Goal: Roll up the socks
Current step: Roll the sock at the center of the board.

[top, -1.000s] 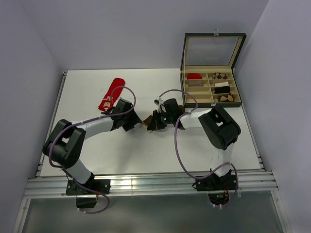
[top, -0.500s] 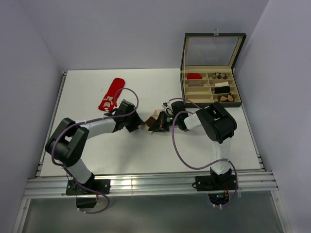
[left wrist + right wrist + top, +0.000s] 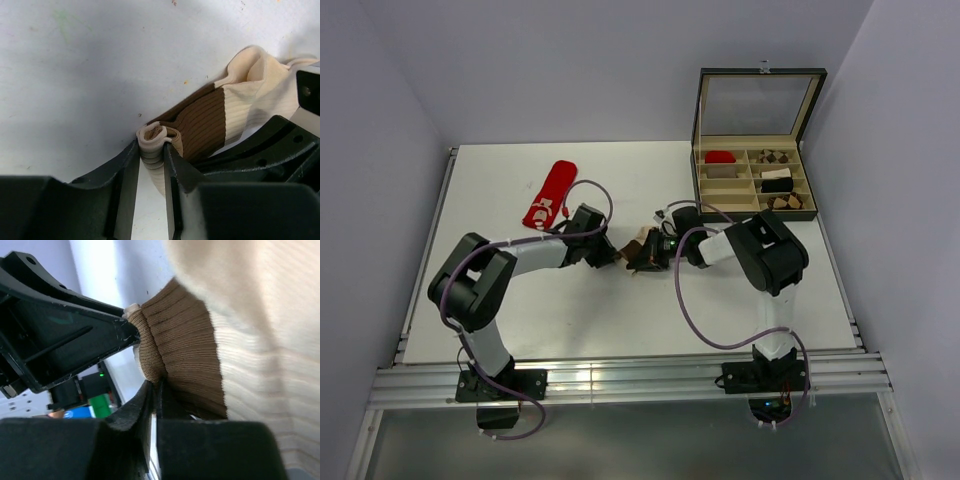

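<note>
The cream sock (image 3: 638,244) with brown parts is bunched between both grippers at the table's middle. My left gripper (image 3: 609,253) is shut on its folded cream edge (image 3: 152,145), with the brown band (image 3: 200,122) just beyond the fingers. My right gripper (image 3: 642,257) is shut on the brown fabric (image 3: 170,352), its jaws pinched tight. The left gripper's black body (image 3: 55,325) fills the left of the right wrist view. The red sock (image 3: 549,194) lies flat at the back left, apart from both grippers.
An open compartment box (image 3: 754,178) with its lid up stands at the back right, holding a red bundle (image 3: 720,157), brown-patterned bundles (image 3: 775,157) and a black-and-white bundle (image 3: 777,180). Purple cables loop over both arms.
My left gripper has moved right toward the right gripper. The cream sock between them is now more bunched, with its cream part raised. The red sock has not moved.
</note>
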Robot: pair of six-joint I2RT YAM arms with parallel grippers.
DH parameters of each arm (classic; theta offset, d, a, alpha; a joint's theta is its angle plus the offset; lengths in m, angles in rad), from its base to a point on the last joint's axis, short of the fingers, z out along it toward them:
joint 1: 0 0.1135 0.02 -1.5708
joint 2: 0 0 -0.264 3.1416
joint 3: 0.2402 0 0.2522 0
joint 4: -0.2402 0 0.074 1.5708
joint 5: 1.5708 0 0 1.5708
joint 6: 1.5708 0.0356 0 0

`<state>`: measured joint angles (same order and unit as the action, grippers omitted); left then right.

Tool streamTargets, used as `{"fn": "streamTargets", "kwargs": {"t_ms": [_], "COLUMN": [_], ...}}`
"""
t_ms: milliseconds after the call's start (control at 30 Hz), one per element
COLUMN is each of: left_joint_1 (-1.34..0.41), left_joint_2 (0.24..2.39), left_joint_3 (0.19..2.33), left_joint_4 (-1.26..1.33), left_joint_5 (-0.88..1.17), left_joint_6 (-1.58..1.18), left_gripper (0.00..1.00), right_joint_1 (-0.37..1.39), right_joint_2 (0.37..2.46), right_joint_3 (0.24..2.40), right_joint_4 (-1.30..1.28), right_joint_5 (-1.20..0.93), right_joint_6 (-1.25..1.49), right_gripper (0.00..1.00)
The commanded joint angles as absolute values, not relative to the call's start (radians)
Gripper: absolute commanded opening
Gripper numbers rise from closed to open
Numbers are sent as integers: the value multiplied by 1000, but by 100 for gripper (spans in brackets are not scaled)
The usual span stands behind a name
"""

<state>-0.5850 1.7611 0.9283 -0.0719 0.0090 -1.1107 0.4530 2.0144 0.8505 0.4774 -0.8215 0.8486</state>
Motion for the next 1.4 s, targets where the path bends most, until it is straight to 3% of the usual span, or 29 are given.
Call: {"fn": "streamTargets", "kwargs": {"t_ms": [0,167,267,400,533,1367], "left_joint_1": [-595,-595,-595,-595,-597,-601], "left_joint_2": [1809,1812,1812,1815,1816,1812], "left_joint_3": [943,956,965,979,986,1008], "left_joint_4": [-136,-172,-184,-186,-190,-195], "left_joint_5": [5,-40,-41,-32,-25,-11], "left_joint_6": [-1078,-1048,-1035,-1028,-1022,-1020], "left_gripper": [29,25,25,25,24,25], "right_joint_1": [452,486,528,624,754,973], "right_joint_2": [1981,1849,1751,1629,1595,1778], "right_joint_3": [839,848,848,848,842,902], "right_joint_4": [282,193,140,103,135,229], "right_joint_5": [-658,-516,-410,-121,26,288], "right_joint_6": [698,542,451,313,189,11], "right_gripper": [8,36,43,44,45,44]}}
